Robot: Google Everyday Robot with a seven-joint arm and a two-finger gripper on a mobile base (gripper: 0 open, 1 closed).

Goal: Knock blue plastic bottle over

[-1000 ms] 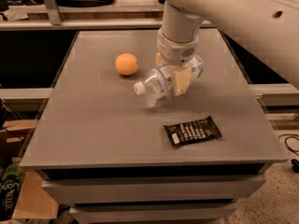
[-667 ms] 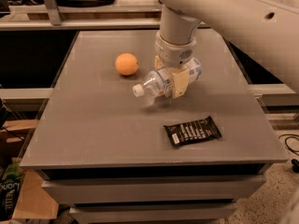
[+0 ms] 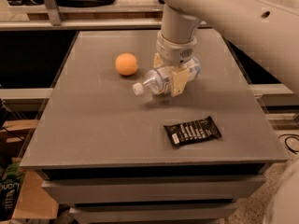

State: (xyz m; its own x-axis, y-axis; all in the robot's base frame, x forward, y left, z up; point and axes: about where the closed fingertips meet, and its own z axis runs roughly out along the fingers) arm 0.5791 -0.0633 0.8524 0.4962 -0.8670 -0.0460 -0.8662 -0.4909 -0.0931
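Blue plastic bottle (image 3: 152, 80) lay almost on its side at mid-bench, white cap (image 3: 137, 88) pointing left and slightly down toward the grey bench (image 3: 93, 125). Clear, faintly bluish body; contents couldn't be made out. Gripper (image 3: 169, 73) came down from above, jaws opening around the bottle's body. Couldn't tell if the cap touched the bench. Orange ball (image 3: 126, 64) sat near the cap, to its upper left. Black snack packet (image 3: 192, 130) lay flat, front right, well apart.

Above the matt grey table (image 3: 93, 125), the end effector (image 3: 168, 74) releases the glossy clear blue plastic bottle (image 3: 154, 80) — black wrapper (image 3: 192, 130) shiny.
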